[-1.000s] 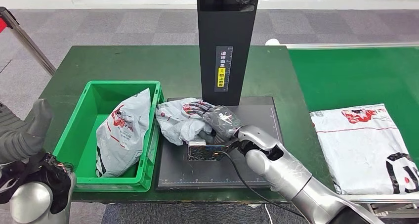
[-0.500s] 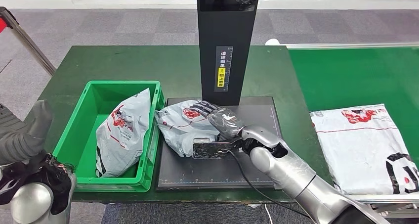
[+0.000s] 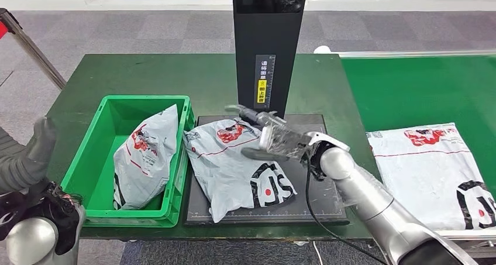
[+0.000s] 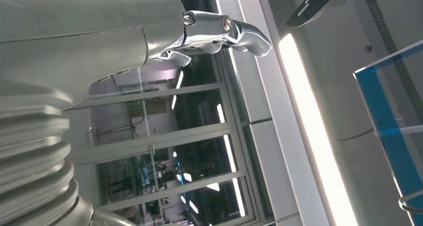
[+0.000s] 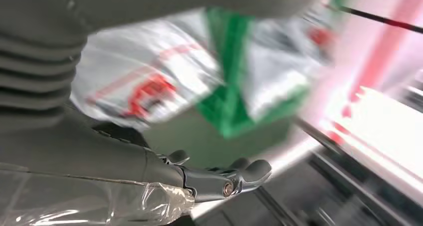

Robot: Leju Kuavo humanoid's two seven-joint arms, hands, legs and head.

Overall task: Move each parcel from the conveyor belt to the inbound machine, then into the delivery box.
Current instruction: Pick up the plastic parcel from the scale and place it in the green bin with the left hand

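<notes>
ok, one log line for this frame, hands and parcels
right hand: open, above scanner parcel | scanner parcel: flat on inbound machine | left hand: holds nothing | box parcel: in delivery box | belt parcel: waiting

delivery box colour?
Green plastic delivery box, clearest in the head view.

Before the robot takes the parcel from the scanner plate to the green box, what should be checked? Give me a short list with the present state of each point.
1. Parcel lies flat on the inbound machine's plate: ok, though one corner reaches the plate's front.
2. Right hand free of the parcel: ok, it hovers above with fingers spread.
3. Green box has room: ok, one parcel in the box leans against its right wall, with bare floor beside it.
4. Left hand out of the way: ok, low beside the box.
5. Scan finished: cannot tell.
6. Next parcel on the conveyor belt waiting: ok.
</notes>
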